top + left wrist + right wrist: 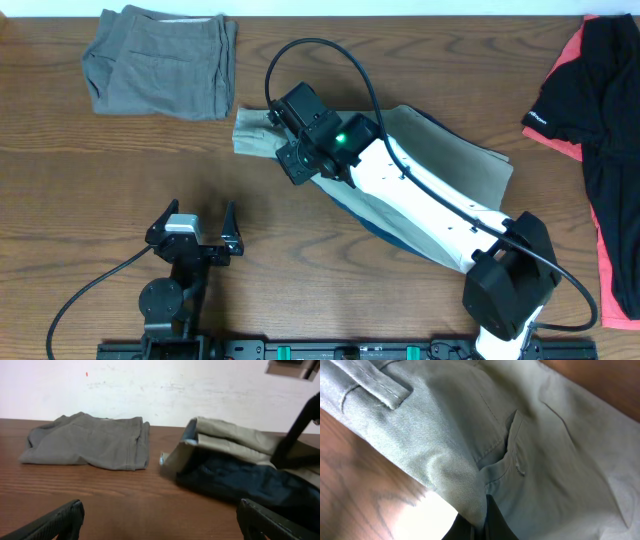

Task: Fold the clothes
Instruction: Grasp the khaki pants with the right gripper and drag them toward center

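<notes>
Beige khaki shorts (462, 160) lie mid-table over dark blue shorts (364, 218), whose edge peeks out below. My right gripper (288, 158) reaches across them to their left end and is shut on a fold of the beige cloth (465, 480), pinched between the dark jaws at my right gripper (485, 520). My left gripper (195, 228) rests near the front edge, open and empty, with its fingers (60, 522) wide apart over bare wood. From there the beige shorts (235, 437) show a lifted edge with the dark blue cloth (235, 480) beneath.
Folded grey shorts (160, 60) sit at the back left, and the grey shorts (90, 440) are also in the left wrist view. A black-and-coral garment (600, 120) lies along the right edge. The right arm's cable (330, 50) loops over the table.
</notes>
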Tool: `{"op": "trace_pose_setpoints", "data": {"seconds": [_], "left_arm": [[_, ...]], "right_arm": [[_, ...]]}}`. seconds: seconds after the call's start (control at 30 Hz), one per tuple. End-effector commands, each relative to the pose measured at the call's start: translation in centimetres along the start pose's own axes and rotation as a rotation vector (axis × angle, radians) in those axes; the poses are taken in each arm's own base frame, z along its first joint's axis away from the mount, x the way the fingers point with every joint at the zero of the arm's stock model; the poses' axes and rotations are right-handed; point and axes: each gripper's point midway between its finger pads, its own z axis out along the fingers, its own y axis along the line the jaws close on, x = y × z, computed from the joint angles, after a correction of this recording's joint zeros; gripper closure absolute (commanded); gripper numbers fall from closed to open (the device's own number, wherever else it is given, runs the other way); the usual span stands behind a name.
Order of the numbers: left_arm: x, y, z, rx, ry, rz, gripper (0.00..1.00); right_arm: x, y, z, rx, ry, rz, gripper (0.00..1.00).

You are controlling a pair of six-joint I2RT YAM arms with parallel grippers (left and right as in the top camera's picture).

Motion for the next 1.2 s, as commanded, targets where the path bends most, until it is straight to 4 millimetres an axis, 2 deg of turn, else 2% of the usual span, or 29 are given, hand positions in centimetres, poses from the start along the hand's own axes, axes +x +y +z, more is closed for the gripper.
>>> {"op": "trace_pose_setpoints", "data": {"seconds": [0.0, 0.3, 0.43, 0.63, 0.83, 1.07, 1.17], "left_arm": [[1.5, -0.1, 0.1, 0.010, 0.046, 0.006, 0.02], [1.5, -0.1, 0.1, 0.010, 0.046, 0.006, 0.02], [1.5, -0.1, 0.1, 0.010, 0.046, 0.006, 0.02], [1.5, -0.1, 0.1, 0.010, 0.046, 0.006, 0.02], [1.5, -0.1, 0.1, 0.010, 0.046, 0.006, 0.02], [1.5, -0.1, 0.1, 0.010, 0.046, 0.006, 0.02], [1.5, -0.1, 0.1, 0.010, 0.046, 0.006, 0.02]], "right_arm": [[0.3, 0.7, -0.2, -0.011, 0.014, -0.007, 0.99], [0.5, 0.9, -0.3, -0.020, 0.021, 0.015, 0.99], [1.6, 3.9, -0.4, -0.158, 0.069, 0.002, 0.99], [3.6, 5.5, 0.2, -0.173, 0.119, -0.030, 0.99], [3.8, 5.3, 0.4, -0.168, 0.122, -0.029, 0.99], [3.3, 3.5, 0.6, -0.107, 0.108, 0.019, 0.99], [3.2, 3.3, 0.6, -0.110, 0.108, 0.024, 0.99]]}}
